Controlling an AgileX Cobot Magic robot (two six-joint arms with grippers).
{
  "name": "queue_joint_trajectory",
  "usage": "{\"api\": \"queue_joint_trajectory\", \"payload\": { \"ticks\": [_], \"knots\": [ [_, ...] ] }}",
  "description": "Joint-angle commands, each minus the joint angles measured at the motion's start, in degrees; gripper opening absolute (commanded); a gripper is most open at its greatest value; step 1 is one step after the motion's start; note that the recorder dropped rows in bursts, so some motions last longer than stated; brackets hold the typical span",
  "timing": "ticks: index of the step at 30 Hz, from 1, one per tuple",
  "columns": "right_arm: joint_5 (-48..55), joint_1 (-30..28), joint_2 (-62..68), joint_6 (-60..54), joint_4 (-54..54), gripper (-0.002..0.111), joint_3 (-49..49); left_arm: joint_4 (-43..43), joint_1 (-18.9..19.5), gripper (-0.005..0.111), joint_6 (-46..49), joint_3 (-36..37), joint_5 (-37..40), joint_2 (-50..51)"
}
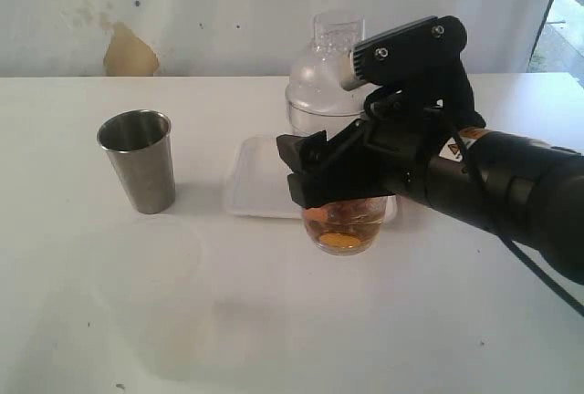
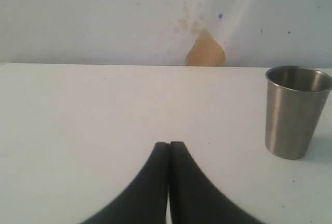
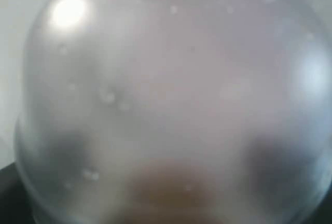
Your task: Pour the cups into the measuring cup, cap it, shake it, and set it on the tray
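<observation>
The steel tumbler [image 1: 137, 161] stands upright at the left of the table and looks empty. The clear measuring cup [image 1: 342, 230] is in front of the white tray [image 1: 260, 180], with brown-orange contents at its bottom and a clear domed cap [image 1: 324, 75] on top. My right gripper [image 1: 333, 189] holds its middle and hides that part. I cannot tell whether its base touches the table. In the right wrist view the cup [image 3: 166, 94] fills the frame as a milky blur. My left gripper [image 2: 169, 143] is shut and empty above the table, with the tumbler [image 2: 295, 112] off to its side.
The right arm [image 1: 493, 184] reaches in from the right, well above the table. A pale wall with a tan stain [image 1: 130, 52] runs along the table's far edge. A faint milky outline [image 1: 155, 266] shows on the table in front of the tumbler.
</observation>
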Motion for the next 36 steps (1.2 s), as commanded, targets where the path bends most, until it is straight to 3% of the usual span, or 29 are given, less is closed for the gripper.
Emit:
{"api": "queue_joint_trajectory", "payload": {
  "ticks": [1,7,11,17,20,23,36],
  "knots": [
    [-2.9,-0.2,-0.8,0.2,-0.2,0.000,-0.7,0.2,0.7,0.000,-0.1,0.4,0.2,-0.3],
    [-2.9,-0.2,-0.8,0.2,-0.2,0.000,-0.7,2.1,0.7,0.000,-0.1,0.4,-0.1,-0.3],
    [-2.9,-0.2,-0.8,0.2,-0.2,0.000,-0.7,11.0,0.7,0.000,-0.1,0.4,-0.1,-0.3],
    [-2.9,-0.2,-0.8,0.2,-0.2,0.000,-0.7,9.1,0.7,0.000,-0.7,0.4,0.1,-0.3],
    [-2.9,-0.2,-0.8,0.2,-0.2,0.000,-0.7,6.2,0.7,0.000,-11.2,0.4,0.6,-0.3],
    [-2.9,-0.2,-0.8,0.2,-0.2,0.000,-0.7,6.6,0.7,0.000,-7.3,0.4,0.6,-0.3],
    [-2.9,-0.2,-0.8,0.2,-0.2,0.000,-0.7,5.0,0.7,0.000,-8.0,0.4,0.3,-0.3]
  ]
}}
